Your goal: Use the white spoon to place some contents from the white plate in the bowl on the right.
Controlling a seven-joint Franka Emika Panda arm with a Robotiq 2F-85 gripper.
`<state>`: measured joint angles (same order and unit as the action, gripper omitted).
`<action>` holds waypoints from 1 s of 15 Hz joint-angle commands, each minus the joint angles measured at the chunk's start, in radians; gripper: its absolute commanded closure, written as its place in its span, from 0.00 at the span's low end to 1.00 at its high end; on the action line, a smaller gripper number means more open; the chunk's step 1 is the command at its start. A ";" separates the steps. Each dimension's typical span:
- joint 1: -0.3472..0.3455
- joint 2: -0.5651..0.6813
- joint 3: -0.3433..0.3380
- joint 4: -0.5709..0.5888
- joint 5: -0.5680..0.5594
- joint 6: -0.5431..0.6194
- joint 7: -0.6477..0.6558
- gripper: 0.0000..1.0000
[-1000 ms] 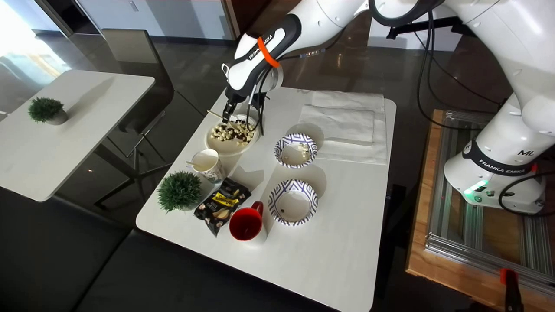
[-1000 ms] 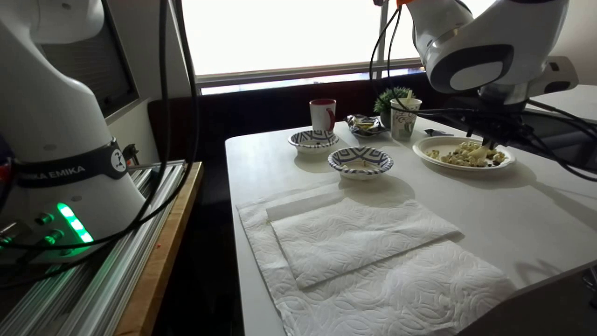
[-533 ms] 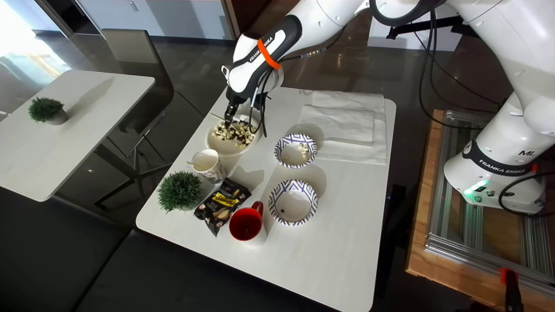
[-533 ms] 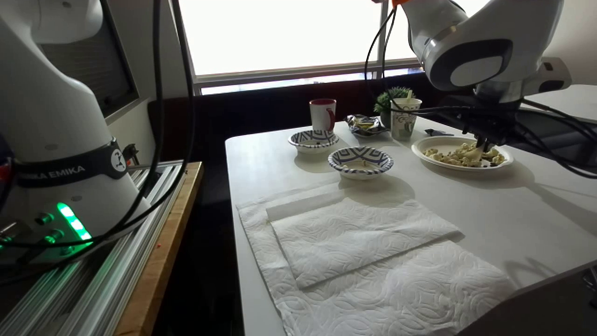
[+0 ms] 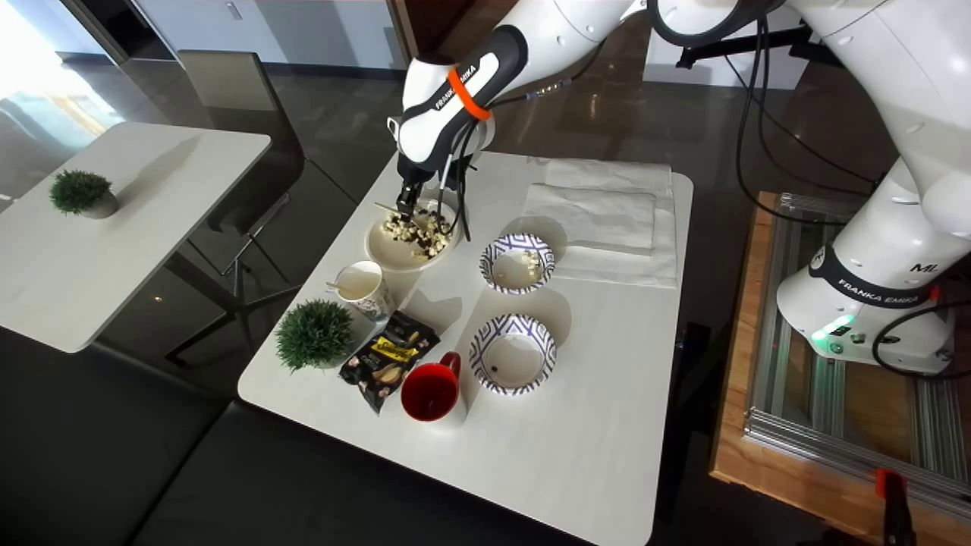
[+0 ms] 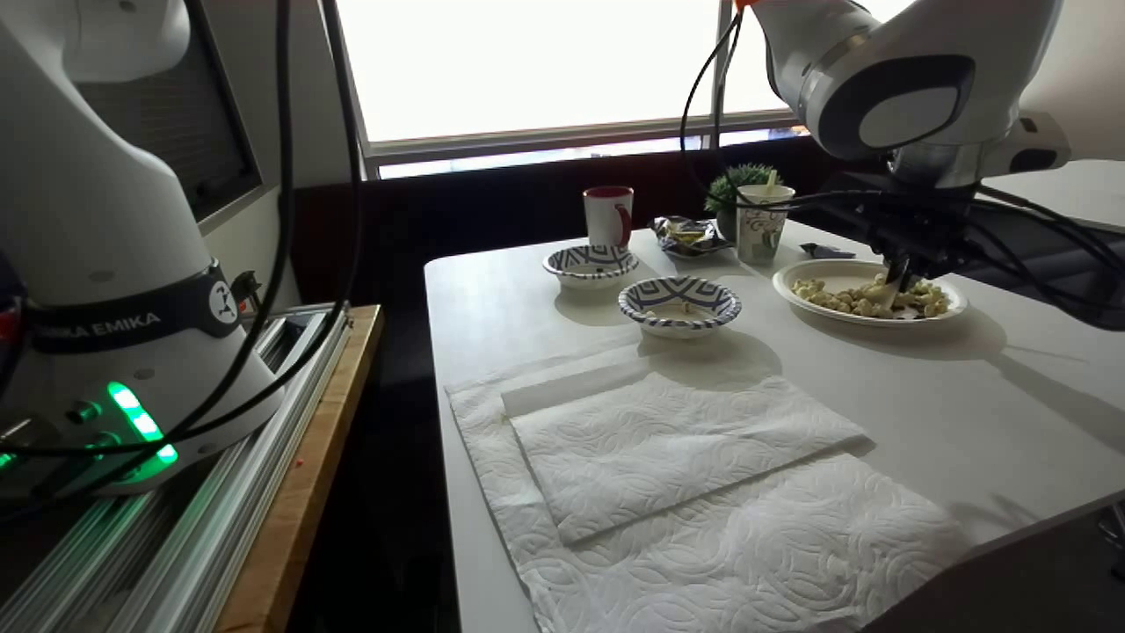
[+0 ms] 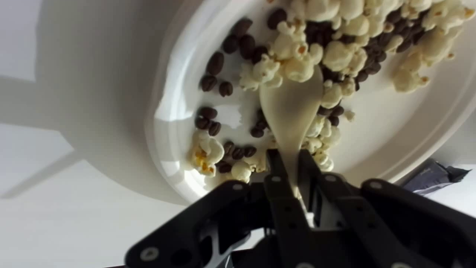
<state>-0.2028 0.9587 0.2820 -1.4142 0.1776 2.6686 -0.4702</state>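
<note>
Nearest, in an exterior view, lay white paper towels (image 6: 685, 457), swirl-embossed, overlapping, flat on the smooth white counter (image 6: 492, 316). Just past them stood the smaller striped bowl (image 6: 678, 291): round, white, dark geometric stripes, a few pale bits (image 5: 532, 262) inside. Next came the white plate (image 6: 831, 272), round, shallow, plain-rimmed, its back edge partly blocked by the end effector (image 7: 291, 158). Jaws were pinched narrow on the white spoon (image 7: 290, 108), over the plate. Spoon was smooth, cream-white, slim at the neck, its oval head down among the contents (image 7: 338, 56), some pieces lapping its tip. Contents were a loose heap, knobbly cream puffs and glossy dark beans.

Farther back were the larger striped bowl (image 6: 591, 262); a paper cup (image 6: 758, 233) with leafy print, near the plate, pale stick (image 6: 772, 179) poking out; a crinkled black-and-yellow snack bag (image 6: 687, 236); a mug (image 6: 605, 220), white outside, red inside; and a spiky green plant (image 6: 728, 186), partly hidden by the cup. Beyond were dark seating (image 6: 457, 220) and a bright window (image 6: 536, 70).
</note>
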 commanded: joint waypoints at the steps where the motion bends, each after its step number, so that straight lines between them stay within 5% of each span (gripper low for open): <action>1: 0.030 -0.040 -0.049 -0.033 -0.032 -0.082 0.063 0.96; 15: 0.095 -0.068 -0.134 -0.016 -0.054 -0.276 0.131 0.96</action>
<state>-0.1297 0.9106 0.1762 -1.4124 0.1521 2.4316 -0.3788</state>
